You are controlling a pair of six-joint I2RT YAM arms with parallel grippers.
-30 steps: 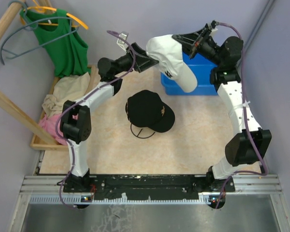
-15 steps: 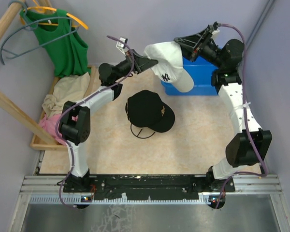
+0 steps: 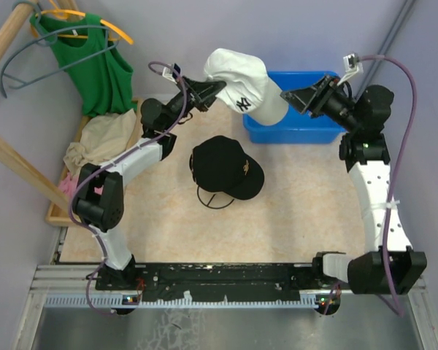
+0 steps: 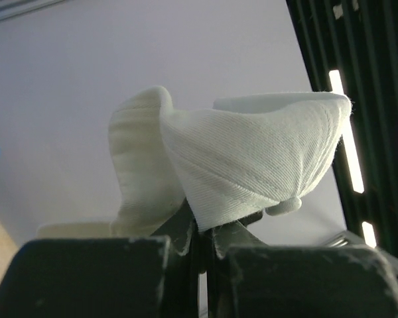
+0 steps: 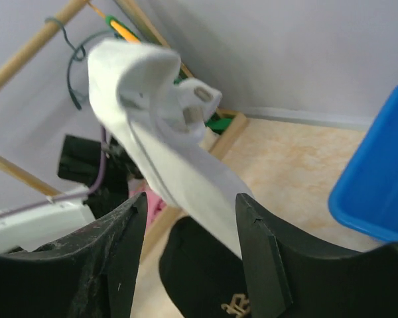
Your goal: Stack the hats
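Since the earlier frame, the right claw point(image 3: 286, 95) has let go and drawn back to the right, and the left claw has closed on the white cap point(image 3: 241, 86).

1. Claw state. The left claw point(image 4: 202, 233) is clamped on a fold of the white cap's crown fabric. The right claw stands with its jaws apart, holding nothing, its tips just beside the hanging brim.
2. Position of work. The white cap hangs in the air near the back wall, between the two claws. The black cap point(image 3: 225, 166) rests at mid-table on a dark wire frame point(image 3: 210, 199), well below and nearer the arms.
3. Hazards. The hold is a single pinch on soft cloth; a quick swing may pull the fabric free. The brim may catch the right claw's open jaws. A hard or off-centre descent may tip the black cap off its frame.
4. Clearances. The blue bin point(image 3: 306, 131) bounds the far right, and a tray of clothes point(image 3: 95, 142) the left edge. Bare table point(image 3: 299, 204) lies in front of and to the right of the black cap.
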